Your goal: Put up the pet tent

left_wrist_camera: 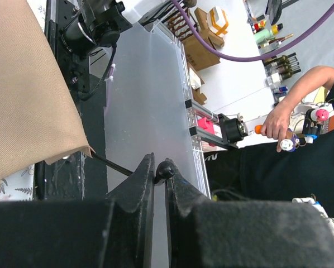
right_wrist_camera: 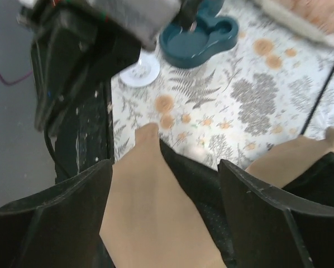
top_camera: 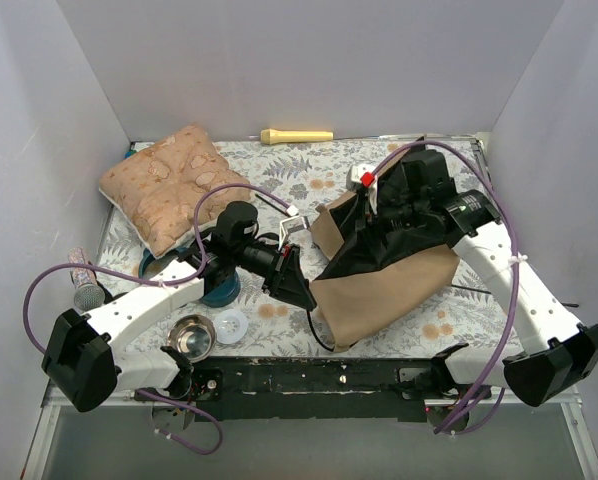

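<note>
Your left arm (top_camera: 144, 300): white link shells, blocky black joint housings, black camera unit at the wrist. Your right arm (top_camera: 524, 290): same white-and-black build, with a small red fitting (top_camera: 367, 179) by the wrist. A purple cable (left_wrist_camera: 256, 58) loops loose off each arm. Black base rail (top_camera: 319, 378) along the worktop's near edge, dotted with screws. Jaws on both arms: matte black, flat-faced, wedge-shaped.

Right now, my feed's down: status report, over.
Left pincer shut on pole tip. Right pincer open above pet tent. Tent slumped, not up. Teal dish nearby, not touching.
</note>
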`<act>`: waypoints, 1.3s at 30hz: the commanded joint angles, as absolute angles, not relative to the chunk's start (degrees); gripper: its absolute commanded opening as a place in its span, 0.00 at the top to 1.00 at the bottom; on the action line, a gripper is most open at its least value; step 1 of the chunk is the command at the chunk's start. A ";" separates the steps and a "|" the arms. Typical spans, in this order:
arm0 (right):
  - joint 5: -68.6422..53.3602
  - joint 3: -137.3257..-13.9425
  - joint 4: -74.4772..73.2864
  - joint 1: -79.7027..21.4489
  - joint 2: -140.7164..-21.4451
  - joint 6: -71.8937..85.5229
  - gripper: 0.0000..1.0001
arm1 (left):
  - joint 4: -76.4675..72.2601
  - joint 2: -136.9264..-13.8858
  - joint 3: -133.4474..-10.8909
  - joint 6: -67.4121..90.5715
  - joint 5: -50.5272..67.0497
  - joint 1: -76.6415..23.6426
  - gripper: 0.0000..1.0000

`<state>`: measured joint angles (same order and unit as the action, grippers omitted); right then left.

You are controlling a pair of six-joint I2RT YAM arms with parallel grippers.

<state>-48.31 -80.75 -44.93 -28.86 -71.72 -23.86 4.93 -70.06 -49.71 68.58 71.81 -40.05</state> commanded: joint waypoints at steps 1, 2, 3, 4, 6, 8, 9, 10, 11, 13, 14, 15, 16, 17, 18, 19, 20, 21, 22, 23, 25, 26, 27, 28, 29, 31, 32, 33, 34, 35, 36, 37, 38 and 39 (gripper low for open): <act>-53.25 -77.87 -46.58 -29.18 -71.62 -38.02 0.15 | 16.78 -70.84 -51.24 67.16 76.02 -40.61 1.00; -53.44 -78.31 -47.80 -29.61 -72.94 -41.01 0.14 | 17.83 -71.01 -51.59 66.19 76.03 -40.61 1.00; -54.05 -79.01 -50.07 -29.88 -74.52 -45.48 0.14 | 18.54 -71.02 -51.77 65.66 75.94 -40.61 1.00; -55.10 -79.54 -52.01 -30.14 -75.92 -47.53 0.14 | 18.98 -70.93 -51.94 65.39 76.02 -40.61 1.00; -55.11 -79.89 -53.87 -31.55 -78.47 -52.62 0.14 | 19.42 -70.75 -51.94 65.04 76.03 -40.52 1.00; -54.58 -79.11 -53.10 -33.39 -80.23 -55.19 0.14 | 19.51 -70.93 -51.85 65.04 75.94 -40.60 1.00; -53.88 -78.32 -52.04 -34.01 -80.77 -55.46 0.14 | 19.51 -70.93 -51.77 64.95 75.94 -40.61 1.00; -53.62 -77.79 -51.51 -34.27 -81.64 -55.98 0.14 | 19.51 -70.93 -51.94 64.95 76.02 -40.52 1.00; -53.61 -77.35 -51.33 -34.45 -82.78 -57.20 0.14 | 19.60 -70.93 -52.03 64.86 76.11 -40.60 1.00; -53.18 -77.08 -51.15 -35.07 -84.36 -58.79 0.14 | 19.78 -71.10 -52.12 64.78 76.11 -40.60 1.00; -53.17 -76.99 -51.41 -35.24 -85.42 -59.58 0.14 | 19.78 -71.10 -52.12 64.78 76.20 -40.61 1.00; -53.17 -77.25 -52.03 -35.42 -86.73 -60.55 0.14 | 19.86 -71.10 -52.21 64.78 76.20 -40.52 1.00; -53.43 -77.43 -53.08 -35.51 -87.88 -61.69 0.15 | 19.95 -71.02 -52.29 64.78 76.29 -40.60 1.00; -53.61 -77.78 -54.22 -35.59 -88.67 -62.66 0.15 | 20.04 -71.10 -52.47 64.69 76.29 -40.52 1.00; -53.87 -77.96 -55.79 -35.60 -89.64 -63.88 0.15 | 20.13 -71.10 -52.47 64.69 76.29 -40.52 1.00; -54.22 -78.39 -57.90 -35.60 -90.61 -65.46 0.15 | 20.13 -71.10 -52.56 64.69 76.29 -40.52 1.00; -54.58 -78.92 -60.53 -35.68 -91.22 -66.87 0.15 | 20.30 -71.10 -52.73 64.51 76.20 -40.52 1.00; -54.93 -79.19 -62.73 -35.77 -91.93 -68.62 0.15 | 20.39 -71.19 -52.73 64.34 76.20 -40.60 1.00; -55.02 -79.28 -64.06 -36.03 -92.46 -69.60 0.14 | 20.48 -71.19 -52.82 64.25 76.11 -40.52 1.00; -54.85 -79.19 -64.68 -36.30 -92.90 -70.22 0.14 | 20.48 -71.28 -52.82 64.16 76.11 -40.60 1.00; -54.58 -78.84 -64.42 -36.74 -93.60 -70.22 0.14 | 20.48 -71.54 -53.00 63.90 76.03 -40.52 1.00; -54.49 -78.84 -64.42 -36.91 -94.13 -70.22 0.14 | 20.48 -71.54 -53.00 63.90 75.94 -40.60 1.00; -54.23 -79.01 -64.77 -37.18 -94.74 -70.22 0.14 | 20.48 -71.63 -53.00 63.98 75.94 -40.52 1.00; -54.14 -79.54 -65.56 -37.35 -95.53 -70.40 0.16 | 20.57 -71.63 -53.17 63.90 75.94 -40.52 1.00; -54.49 -80.85 -67.39 -37.61 -96.41 -71.71 0.20 | 20.65 -71.63 -53.09 63.90 75.85 -40.60 1.00; -55.02 -82.69 -71.78 -37.97 -98.43 -73.64 0.32 | 21.00 -71.81 -53.17 63.72 75.59 -40.43 1.00; -55.45 -84.36 -74.24 -38.23 -99.22 -74.52 0.54 | 21.35 -71.89 -53.17 63.63 75.59 -40.17 1.00; -55.89 -85.07 -74.79 -38.41 -99.84 -73.31 0.75 | 21.44 -71.89 -53.09 63.63 75.76 -39.82 1.00; -56.42 -85.60 -74.79 -38.41 -99.93 -71.91 0.98 | 21.45 -72.16 -53.17 63.81 75.85 -39.55 1.00; -56.77 -86.13 -74.79 -38.41 -99.50 -71.11 0.99 | 21.53 -72.16 -53.17 63.90 76.02 -39.46 1.00; -57.21 -86.92 -74.62 -38.32 -98.97 -70.32 0.99 | 21.45 -72.16 -53.43 64.07 76.11 -39.46 1.00; -58.17 -88.23 -73.31 -38.41 -98.44 -67.35 0.99 | 21.45 -72.33 -53.70 64.42 76.20 -39.46 1.00; -58.97 -89.55 -71.30 -38.32 -97.65 -63.67 0.99 | 21.10 -72.42 -53.96 64.95 76.64 -39.46 1.00; -60.45 -90.78 -68.41 -38.06 -96.78 -58.93 0.99 | 20.75 -72.51 -54.23 65.73 76.81 -39.46 1.00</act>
